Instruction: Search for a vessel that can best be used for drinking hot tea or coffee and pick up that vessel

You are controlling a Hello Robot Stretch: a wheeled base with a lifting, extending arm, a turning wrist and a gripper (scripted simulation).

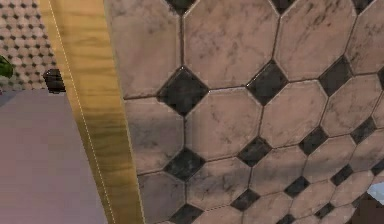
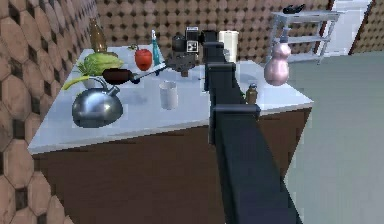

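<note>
Countertop [image 2: 150, 128]: one kettle [image 2: 97, 106], one white cup [image 2: 169, 95]

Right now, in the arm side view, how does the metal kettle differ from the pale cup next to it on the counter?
The kettle is shiny grey metal; the cup is pale and dull. The kettle is wide and rounded, with a grey metal handle arching over it; the cup is a small straight cylinder. Both stand upright on the counter.
</note>
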